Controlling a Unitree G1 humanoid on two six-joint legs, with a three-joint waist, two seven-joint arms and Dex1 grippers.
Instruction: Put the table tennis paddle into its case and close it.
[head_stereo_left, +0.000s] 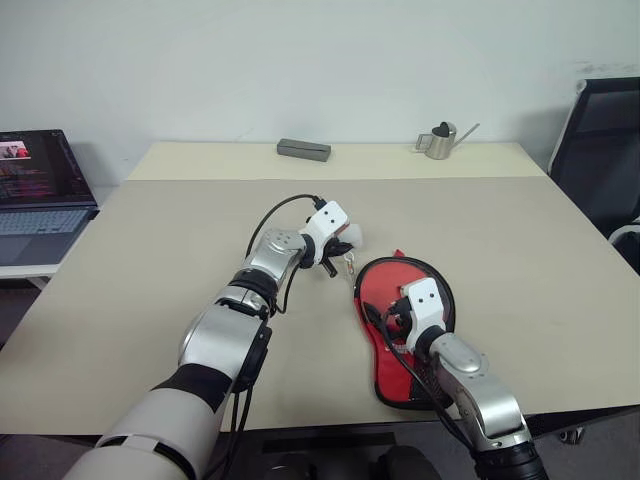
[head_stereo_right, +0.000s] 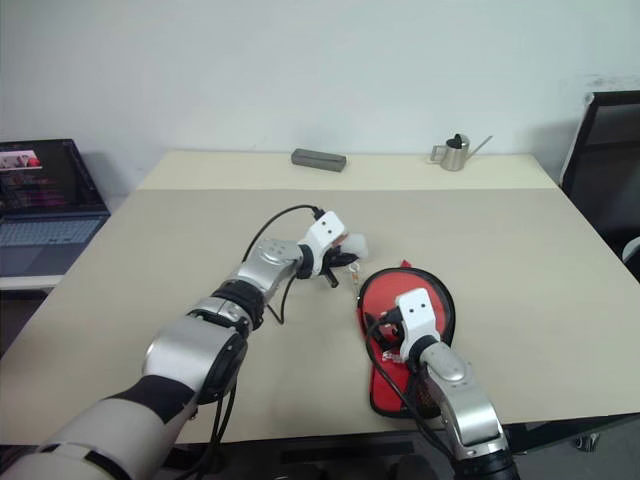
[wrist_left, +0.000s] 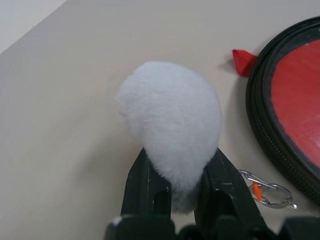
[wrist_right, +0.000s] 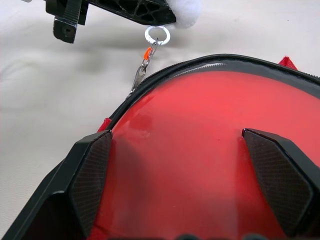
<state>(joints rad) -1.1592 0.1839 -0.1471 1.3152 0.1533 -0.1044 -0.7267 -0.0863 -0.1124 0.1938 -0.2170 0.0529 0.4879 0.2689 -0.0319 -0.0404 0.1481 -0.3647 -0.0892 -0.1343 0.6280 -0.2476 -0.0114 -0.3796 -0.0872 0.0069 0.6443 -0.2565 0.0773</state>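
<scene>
Two grippers at case (head_stereo_left: 400, 330): left gripper (wrist_left: 176, 172) pinches white pompom (wrist_left: 172, 117); right gripper (wrist_right: 187, 165), fingers spread wide, rests over red panel (wrist_right: 200, 150).

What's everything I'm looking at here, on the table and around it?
Paddle case: one, black with a red panel, flat on the near right of the table.
Pompom: one, white, fluffy, left of the case, joined to its zip by a metal clip.
Box: one, grey, rectangular, far edge of the table.
Watering can: one, small, metallic, far right of the table.
Table: one, beige.
Laptop: one, open, on a surface to the left.
Chair: one, black, on the right.
Left claw: shut on the pompom.
Right claw: open, over the case's red panel.
</scene>
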